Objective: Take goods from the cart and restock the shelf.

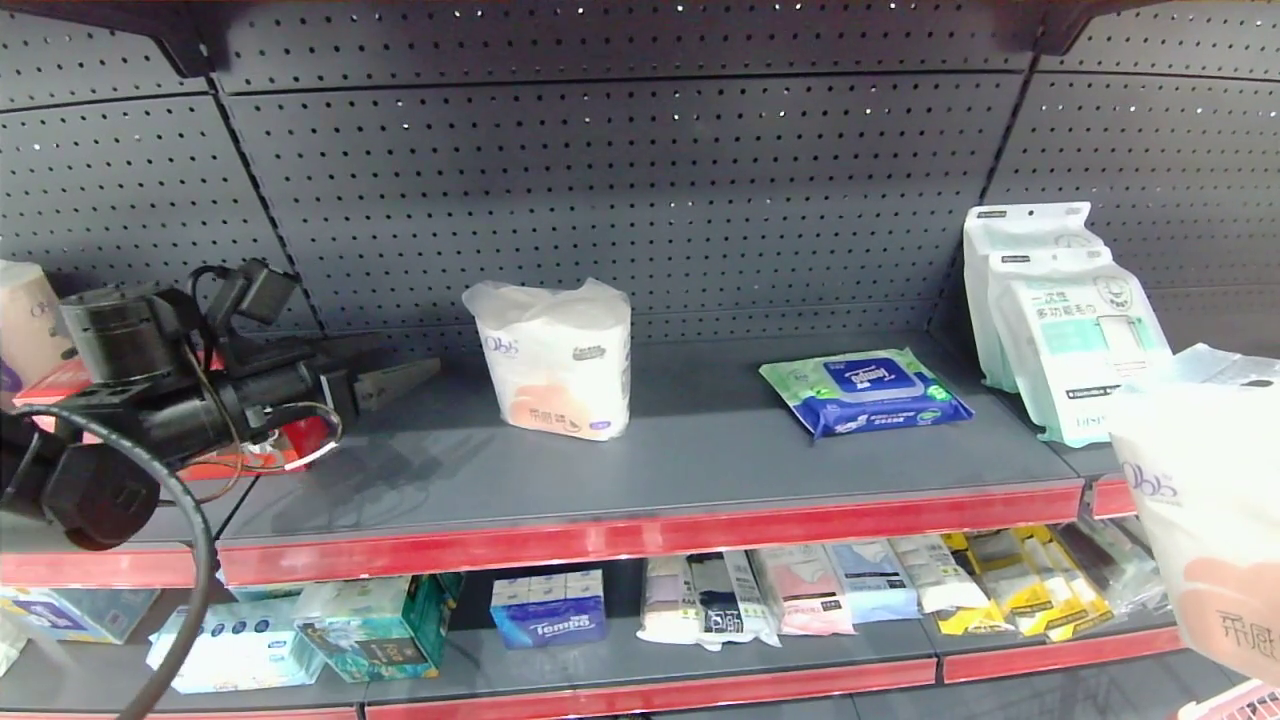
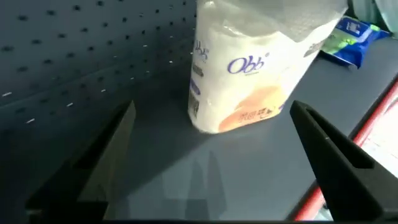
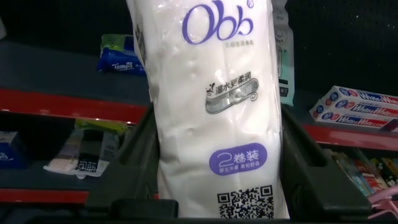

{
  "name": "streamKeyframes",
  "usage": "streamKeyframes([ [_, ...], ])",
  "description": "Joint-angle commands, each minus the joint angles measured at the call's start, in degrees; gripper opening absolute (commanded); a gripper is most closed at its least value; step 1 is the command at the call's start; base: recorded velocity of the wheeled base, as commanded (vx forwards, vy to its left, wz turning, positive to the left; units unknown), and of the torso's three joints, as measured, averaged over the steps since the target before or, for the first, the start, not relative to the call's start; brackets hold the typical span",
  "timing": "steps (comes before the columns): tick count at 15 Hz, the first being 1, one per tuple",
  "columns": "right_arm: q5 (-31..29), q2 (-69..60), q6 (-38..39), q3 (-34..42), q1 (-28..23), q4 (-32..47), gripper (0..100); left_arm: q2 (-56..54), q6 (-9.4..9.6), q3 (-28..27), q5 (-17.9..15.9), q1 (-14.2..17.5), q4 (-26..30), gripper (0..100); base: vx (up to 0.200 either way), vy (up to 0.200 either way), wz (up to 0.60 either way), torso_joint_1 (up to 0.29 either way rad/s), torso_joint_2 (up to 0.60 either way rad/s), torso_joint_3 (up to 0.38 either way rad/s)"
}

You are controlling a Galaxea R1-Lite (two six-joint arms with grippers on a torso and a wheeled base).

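Note:
A white two-roll toilet paper pack (image 1: 555, 360) stands upright mid-shelf on the grey shelf board (image 1: 700, 470). My left gripper (image 1: 392, 382) hovers over the shelf just left of it, open and holding nothing. In the left wrist view that pack (image 2: 249, 68) stands a little beyond the spread fingers (image 2: 333, 155). My right gripper (image 3: 221, 180) is shut on a second, identical pack (image 3: 217, 118), which appears at the lower right (image 1: 1210, 500), in front of the shelf.
A blue-green wet wipes pack (image 1: 865, 390) lies flat right of centre. White pouches (image 1: 1065, 320) stand at the far right. The lower shelf (image 1: 650, 665) holds several tissue packs and pouches. A pink cart edge (image 1: 1250, 700) shows at the bottom right.

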Motion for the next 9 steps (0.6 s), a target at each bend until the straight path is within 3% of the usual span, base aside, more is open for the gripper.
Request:
streamKeyframes([
  [1,-0.2,0.1,0.1,0.1,-0.1,0.0,0,3.4,-0.03,-1.9,-0.4,-1.1,0.2,100,0.0,0.0,0.0,0.0,0.0,0.0],
  [5,-0.9,0.1,0.1,0.6,0.0,0.0,0,8.3,-0.03,-9.1,-1.2,-2.9,0.6,100,0.0,0.0,0.0,0.0,0.0,0.0],
  [9,-0.9,-0.7,0.1,1.9,-0.1,0.0,0,9.6,-0.11,-10.6,-4.7,-3.6,1.5,100,0.0,0.0,0.0,0.0,0.0,0.0],
])
